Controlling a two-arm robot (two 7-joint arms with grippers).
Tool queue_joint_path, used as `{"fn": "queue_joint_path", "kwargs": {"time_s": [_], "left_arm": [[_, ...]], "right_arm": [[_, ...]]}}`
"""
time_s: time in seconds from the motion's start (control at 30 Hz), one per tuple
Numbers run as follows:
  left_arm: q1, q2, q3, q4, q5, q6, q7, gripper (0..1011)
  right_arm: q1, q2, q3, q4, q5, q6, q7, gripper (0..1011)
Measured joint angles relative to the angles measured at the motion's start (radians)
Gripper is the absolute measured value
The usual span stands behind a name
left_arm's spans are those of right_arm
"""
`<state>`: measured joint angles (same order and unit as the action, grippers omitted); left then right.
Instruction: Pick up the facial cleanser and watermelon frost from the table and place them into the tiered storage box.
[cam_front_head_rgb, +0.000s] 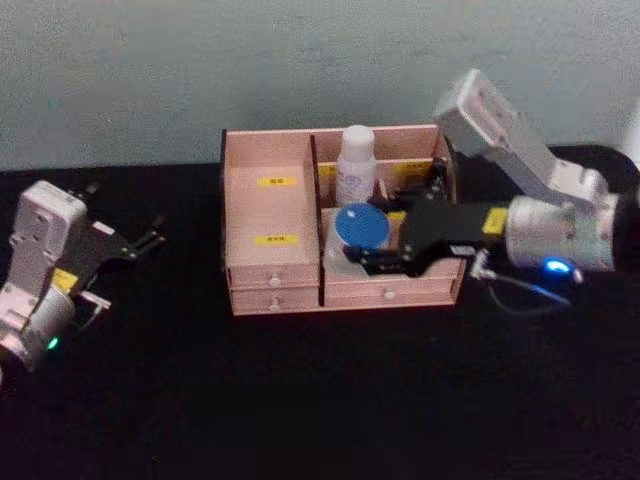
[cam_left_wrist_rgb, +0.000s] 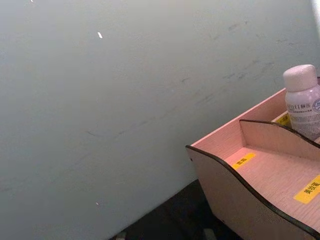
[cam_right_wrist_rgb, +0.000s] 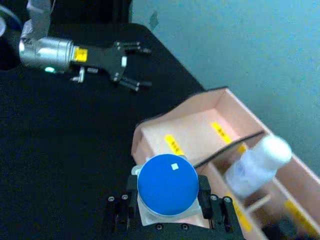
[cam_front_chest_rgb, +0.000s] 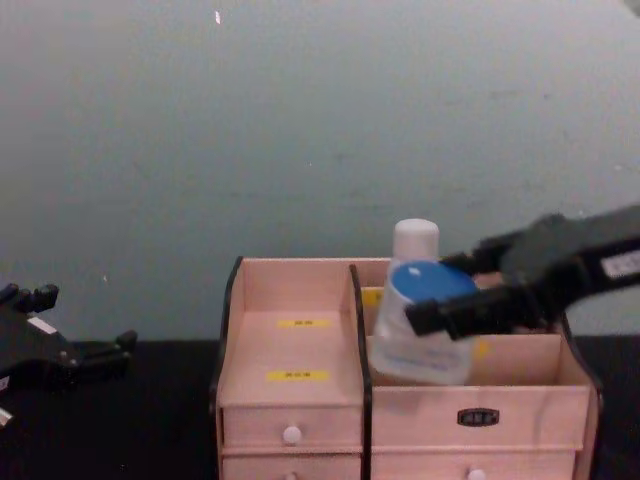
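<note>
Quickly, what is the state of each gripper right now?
Left gripper: open, holding nothing.
Right gripper: shut on the blue-capped bottle.

Storage box: your light pinkish tiered wooden storage box (cam_front_head_rgb: 265, 215) looks matt and finely grained, with darker cut edges and glossy yellow stickers (cam_front_head_rgb: 277, 182).
Held bottle: the translucent plastic bottle with the smooth blue cap (cam_front_head_rgb: 360, 228) has a soft sheen.
Rear bottle: the white plastic bottle (cam_front_head_rgb: 355, 165) looks satin, its label printed.
Right gripper: your right gripper (cam_right_wrist_rgb: 168, 189) shows matt black fingers (cam_right_wrist_rgb: 205, 191).
Table: the black table (cam_front_head_rgb: 300, 400) looks dull and matt.
</note>
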<state>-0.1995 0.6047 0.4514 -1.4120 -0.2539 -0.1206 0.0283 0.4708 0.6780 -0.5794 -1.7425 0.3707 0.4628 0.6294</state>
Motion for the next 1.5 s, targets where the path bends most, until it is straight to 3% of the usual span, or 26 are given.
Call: {"fn": "queue_joint_path", "kwargs": {"time_s": [0.4, 0.77, 0.97, 1.5], "left_arm": [[0.0, 0.0, 0.0, 0.0, 0.0, 0.0, 0.0, 1001], [0.0, 0.0, 0.0, 0.0, 0.0, 0.0, 0.0, 1001], [0.0, 0.0, 0.0, 0.0, 0.0, 0.0, 0.0, 1001], [0.0, 0.0, 0.0, 0.0, 0.0, 0.0, 0.0, 1001]], "right_arm": [[0.223, -0.192, -0.112, 0.28, -0.04, -0.04, 0.034, 728], [0.332, -0.317, -0.169, 0.492, -0.068, -0.08, 0.05, 728], [0.364, -0.362, -0.188, 0.58, -0.076, -0.089, 0.069, 728], [0.416, -0.435, -0.199, 0.738, -0.1, -0.103, 0.08, 728]]}}
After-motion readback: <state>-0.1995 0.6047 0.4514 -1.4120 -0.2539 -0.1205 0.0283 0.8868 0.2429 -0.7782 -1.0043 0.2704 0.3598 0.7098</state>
